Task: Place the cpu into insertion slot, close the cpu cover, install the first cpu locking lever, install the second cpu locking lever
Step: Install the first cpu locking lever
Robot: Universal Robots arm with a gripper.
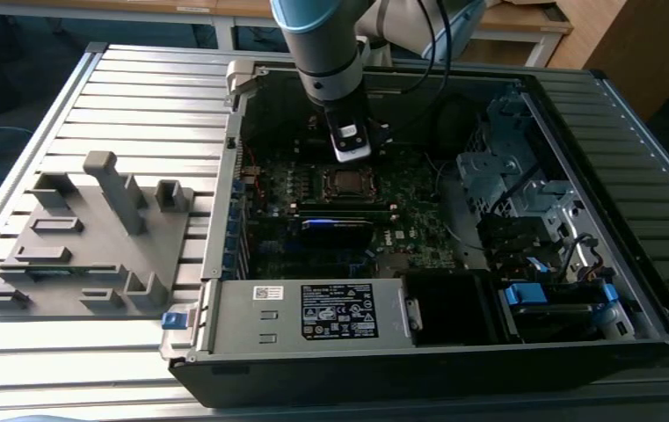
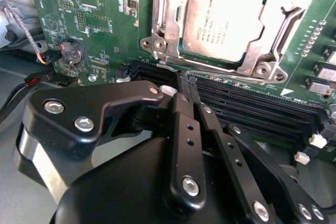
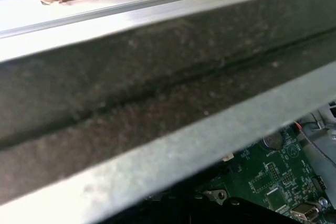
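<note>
The cpu (image 2: 223, 19) lies flat in its socket on the green motherboard, and it shows in the exterior view as a grey square (image 1: 345, 183). The cpu cover (image 2: 164, 22), a shiny silver frame, lies down around it. A thin wire locking lever (image 2: 231, 77) runs along the socket edge nearest my gripper. My gripper (image 2: 187, 81) has its black fingers (image 2: 181, 129) pressed together, with the tips right at that lever's end. I cannot tell whether the tips pinch the wire. In the exterior view the gripper (image 1: 353, 158) hangs just behind the socket.
The open computer case (image 1: 428, 360) walls the board in, with a power supply (image 1: 310, 312) in front and drive cages (image 1: 510, 176) on the exterior view's right. Black memory slots (image 2: 252, 103) lie beside the socket. A grey fixture plate (image 1: 88, 237) stands on the exterior view's left.
</note>
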